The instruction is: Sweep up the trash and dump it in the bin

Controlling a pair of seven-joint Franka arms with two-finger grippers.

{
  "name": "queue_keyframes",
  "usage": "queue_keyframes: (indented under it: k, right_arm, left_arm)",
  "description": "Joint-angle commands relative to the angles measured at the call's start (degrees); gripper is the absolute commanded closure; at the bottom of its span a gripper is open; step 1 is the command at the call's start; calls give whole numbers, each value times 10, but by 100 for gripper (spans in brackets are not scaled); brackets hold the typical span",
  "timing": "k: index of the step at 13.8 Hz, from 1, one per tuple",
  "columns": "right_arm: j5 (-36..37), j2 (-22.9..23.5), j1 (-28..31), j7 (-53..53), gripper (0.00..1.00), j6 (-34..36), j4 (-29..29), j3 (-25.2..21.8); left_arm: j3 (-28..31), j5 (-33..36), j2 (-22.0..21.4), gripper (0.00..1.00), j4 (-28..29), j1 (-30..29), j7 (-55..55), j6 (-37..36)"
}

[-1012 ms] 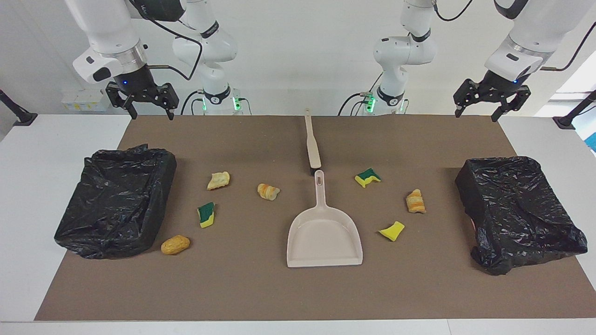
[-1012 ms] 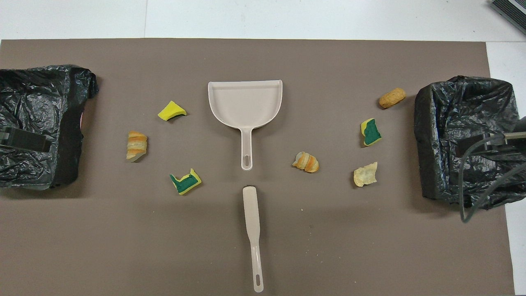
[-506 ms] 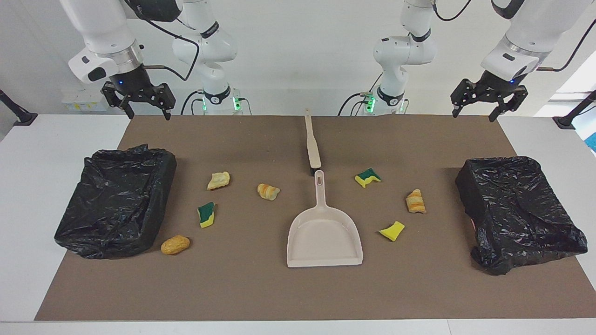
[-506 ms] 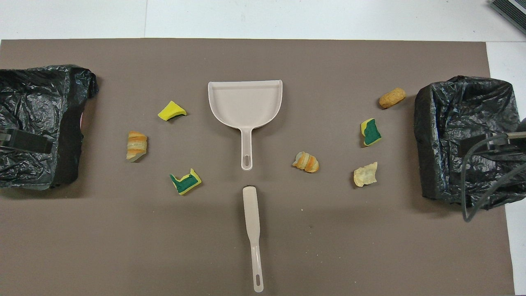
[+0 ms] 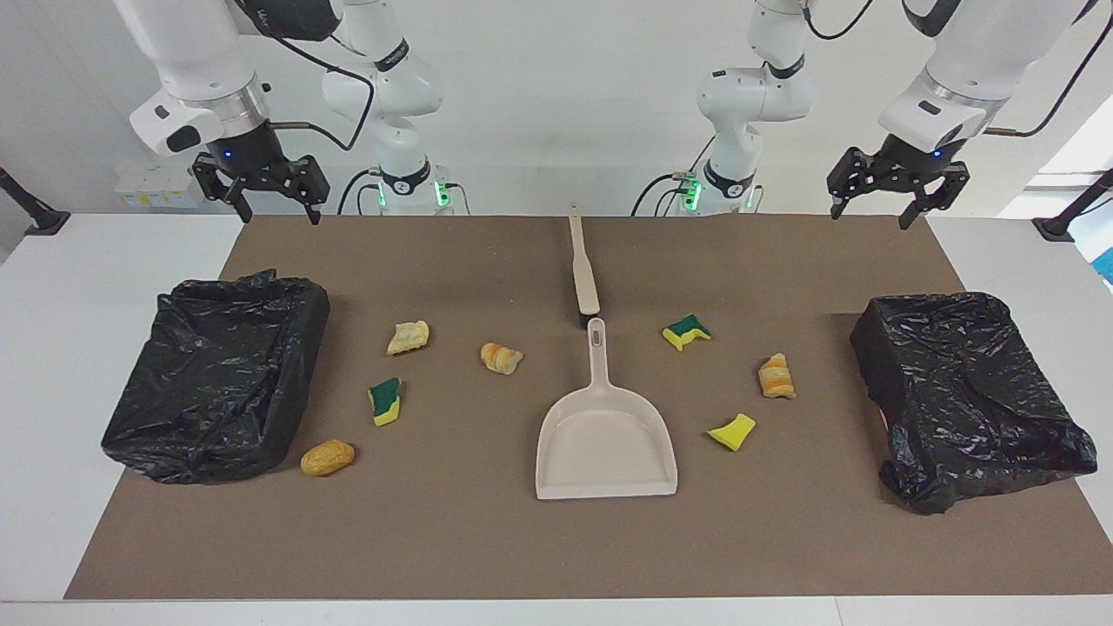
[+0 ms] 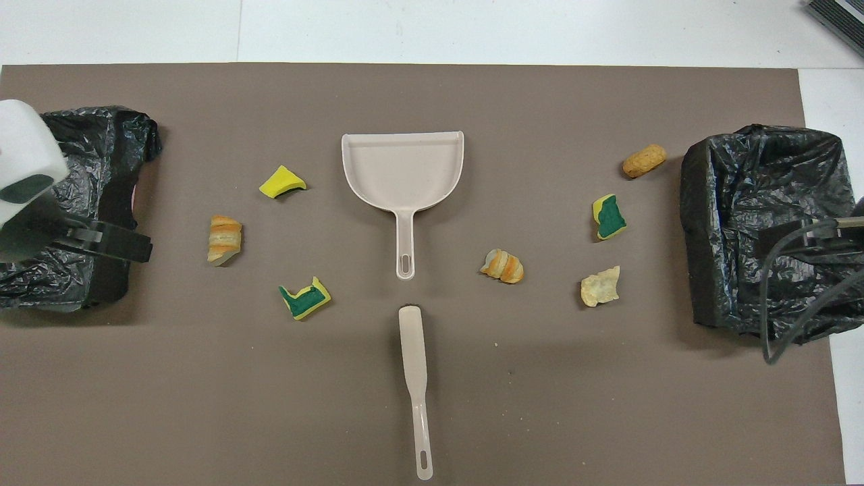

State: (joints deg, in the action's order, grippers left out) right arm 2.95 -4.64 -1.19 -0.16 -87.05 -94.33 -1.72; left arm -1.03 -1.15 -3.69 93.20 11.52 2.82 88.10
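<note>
Seven trash pieces lie on the brown mat. Toward the right arm's end are a pale pastry, a striped pastry, a green-yellow sponge and an orange lump. Toward the left arm's end are a green sponge, a striped pastry and a yellow sponge. The beige dustpan lies mid-table, with the brush nearer the robots. My right gripper and left gripper hang open and empty, high over the mat.
A black-bagged bin stands at the right arm's end and another at the left arm's end. In the overhead view the left gripper overlaps one bin, the right gripper the other.
My left gripper has moved toward the middle of the table, and its wrist now shows in the overhead view. My right gripper hardly moved. Nothing on the mat moved.
</note>
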Motion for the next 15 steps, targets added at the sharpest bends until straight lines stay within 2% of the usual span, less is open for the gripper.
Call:
queue_keyframes:
  k: [1, 7, 15]
  right_arm:
    - [-11, -22, 0, 3, 0, 13, -22, 1]
    - [-12, -23, 0, 3, 0, 9, -32, 2]
    - [-6, 8, -8, 3, 0, 5, -14, 12]
  left_arm:
    - [8, 3, -39, 0, 72, 59, -54, 33]
    - [7, 2, -79, 0, 191, 182, -171, 110]
    - [7, -11, -62, 0, 298, 321, -313, 242]
